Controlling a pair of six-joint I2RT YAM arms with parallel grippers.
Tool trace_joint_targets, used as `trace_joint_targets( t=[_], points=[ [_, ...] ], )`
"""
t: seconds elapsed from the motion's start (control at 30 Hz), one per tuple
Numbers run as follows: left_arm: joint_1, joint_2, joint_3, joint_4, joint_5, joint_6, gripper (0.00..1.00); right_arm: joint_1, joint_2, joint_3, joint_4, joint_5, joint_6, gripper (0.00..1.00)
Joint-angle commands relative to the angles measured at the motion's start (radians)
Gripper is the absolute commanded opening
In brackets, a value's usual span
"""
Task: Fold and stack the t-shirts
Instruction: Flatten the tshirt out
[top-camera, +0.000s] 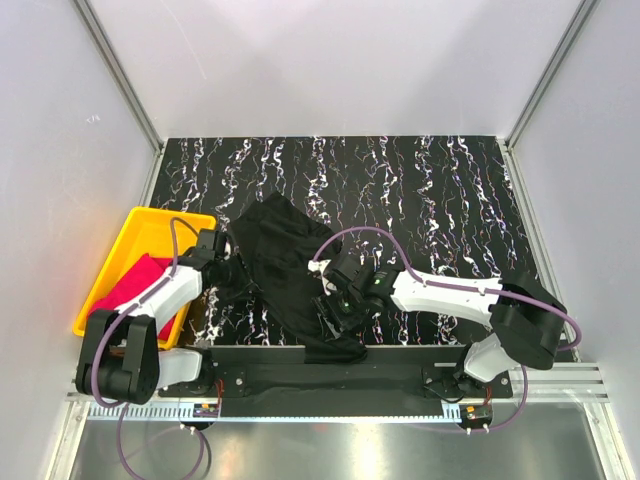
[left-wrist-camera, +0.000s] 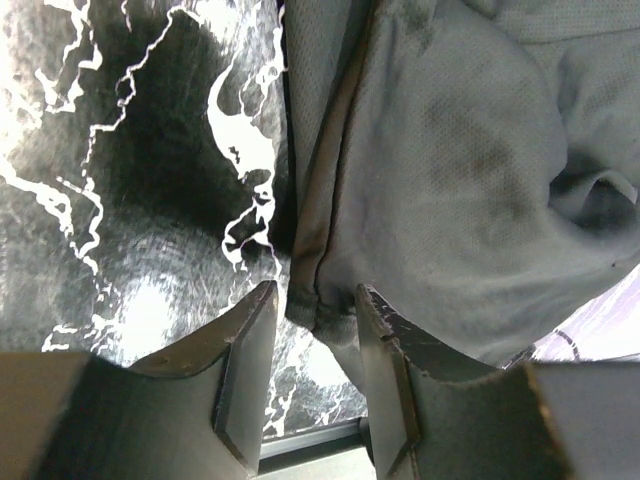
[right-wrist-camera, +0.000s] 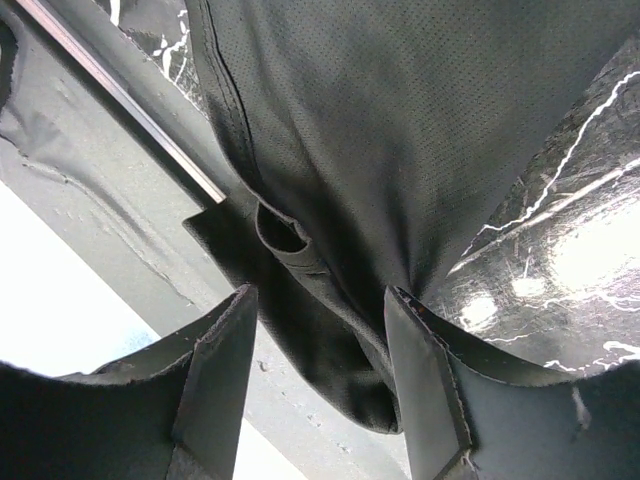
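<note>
The black t-shirt (top-camera: 285, 255) lies crumpled on the marbled table, running from the middle to the near edge. My left gripper (top-camera: 228, 272) is at its left edge. In the left wrist view the jaws (left-wrist-camera: 315, 310) stand open with the shirt's hem (left-wrist-camera: 320, 312) between the tips. My right gripper (top-camera: 330, 305) is over the shirt's lower right part. In the right wrist view it (right-wrist-camera: 320, 295) is open astride a hanging fold of the black cloth (right-wrist-camera: 380, 120). The magenta-pink t-shirt (top-camera: 135, 285) lies in the yellow tray (top-camera: 150, 215) at the left.
The black shirt's lower end drapes over the table's near edge onto the black front rail (top-camera: 260, 362). A metal strip (right-wrist-camera: 120, 90) marks that edge in the right wrist view. Grey walls close in the table at left, right and back.
</note>
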Motion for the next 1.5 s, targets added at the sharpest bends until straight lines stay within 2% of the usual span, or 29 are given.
trace_joint_targets(
  t=[0.0, 0.27, 0.6, 0.7, 0.83, 0.97, 1.03, 1.07, 1.13, 1.17, 1.47],
  points=[
    [0.005, 0.022, -0.006, 0.070, 0.028, 0.008, 0.40, 0.004, 0.007, 0.009, 0.001, 0.005, -0.029, 0.61],
    [0.005, 0.030, 0.003, 0.075, 0.035, 0.019, 0.20, 0.004, 0.034, 0.032, 0.004, 0.010, -0.061, 0.63],
    [0.006, 0.033, 0.011, 0.075, 0.046, 0.020, 0.14, 0.004, 0.152, 0.099, 0.036, -0.087, -0.104, 0.60],
    [0.006, 0.030, 0.015, 0.070, 0.045, 0.022, 0.14, 0.006, 0.168, 0.121, 0.039, -0.095, -0.103, 0.54],
    [0.006, 0.023, 0.032, 0.055, 0.046, 0.023, 0.10, 0.006, 0.156, 0.132, 0.041, -0.081, -0.086, 0.34],
    [0.006, 0.012, 0.069, 0.027, 0.037, 0.039, 0.08, 0.004, 0.102, 0.124, 0.041, -0.036, -0.052, 0.18],
    [0.006, 0.010, 0.086, 0.024, 0.035, 0.040, 0.08, 0.004, 0.088, 0.112, 0.042, -0.047, -0.058, 0.20],
    [0.005, 0.013, 0.089, 0.023, 0.037, 0.040, 0.09, 0.004, 0.091, 0.110, 0.039, -0.059, -0.064, 0.35],
    [0.006, 0.022, 0.095, 0.026, 0.041, 0.040, 0.11, 0.004, 0.112, 0.102, 0.038, -0.082, -0.072, 0.50],
    [0.005, 0.030, 0.097, 0.024, 0.044, 0.040, 0.11, 0.004, 0.119, 0.099, 0.041, -0.085, -0.069, 0.52],
    [0.006, 0.027, 0.089, 0.024, 0.048, 0.042, 0.11, 0.004, 0.186, 0.151, 0.045, -0.105, -0.073, 0.49]
  ],
)
